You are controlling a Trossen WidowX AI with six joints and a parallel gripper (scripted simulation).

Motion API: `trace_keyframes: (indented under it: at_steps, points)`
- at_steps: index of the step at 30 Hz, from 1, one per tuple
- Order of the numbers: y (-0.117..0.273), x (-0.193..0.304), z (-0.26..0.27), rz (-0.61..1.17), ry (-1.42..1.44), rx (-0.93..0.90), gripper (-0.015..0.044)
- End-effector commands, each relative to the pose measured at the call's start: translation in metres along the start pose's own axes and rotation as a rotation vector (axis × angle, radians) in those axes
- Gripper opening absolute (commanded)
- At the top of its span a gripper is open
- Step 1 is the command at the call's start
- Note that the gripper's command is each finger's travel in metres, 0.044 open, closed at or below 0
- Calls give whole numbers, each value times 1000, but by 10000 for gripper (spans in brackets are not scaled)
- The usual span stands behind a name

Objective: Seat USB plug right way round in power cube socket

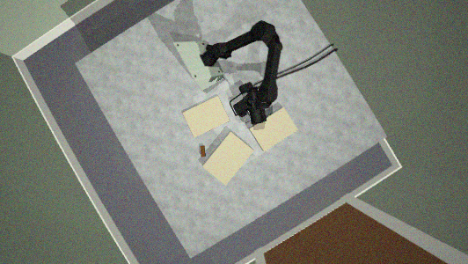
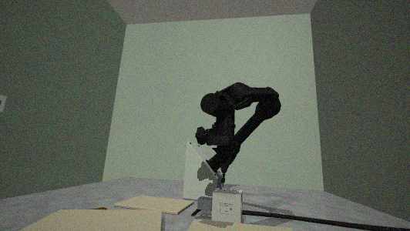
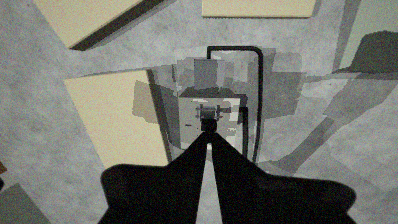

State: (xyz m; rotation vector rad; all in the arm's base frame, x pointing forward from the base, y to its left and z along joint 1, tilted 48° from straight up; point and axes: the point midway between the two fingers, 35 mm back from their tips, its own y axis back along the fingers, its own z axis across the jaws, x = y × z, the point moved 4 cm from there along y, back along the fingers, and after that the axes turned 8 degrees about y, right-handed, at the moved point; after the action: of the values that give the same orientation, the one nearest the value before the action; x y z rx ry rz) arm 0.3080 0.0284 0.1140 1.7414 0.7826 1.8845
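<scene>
The white power cube (image 2: 227, 209) (image 3: 189, 134) stands upright on the table. On its top, in the wrist view, a small grey metal-looking socket part (image 3: 207, 112) shows with the black USB plug (image 3: 208, 125) right beside it. My gripper (image 3: 209, 136) (image 2: 221, 186) points down at the cube's top, its fingertips nearly together and shut on the plug. The fingers cover part of the plug, so its depth and which way round it is cannot be told. In the top view the arm hides the cube's top.
A grey block (image 3: 205, 73) (image 2: 204, 203) adjoins the cube, with a black cable (image 3: 260, 100) looping beside it. Pale yellow boards (image 1: 206, 116) (image 1: 228, 158) (image 1: 281, 129) lie around the cube. A pale panel (image 1: 193, 66) (image 2: 191, 173) stands behind. A small brown block (image 1: 202, 150) lies farther off.
</scene>
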Motion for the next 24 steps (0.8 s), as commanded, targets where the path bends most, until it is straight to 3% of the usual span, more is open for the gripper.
trace_keyframes:
  at_steps: [1,17,24]
  points:
    - [3,-1,0,-3,5,2,0]
    - [11,0,0,-2,9,1,0]
    - [10,0,0,-1,134,0,0]
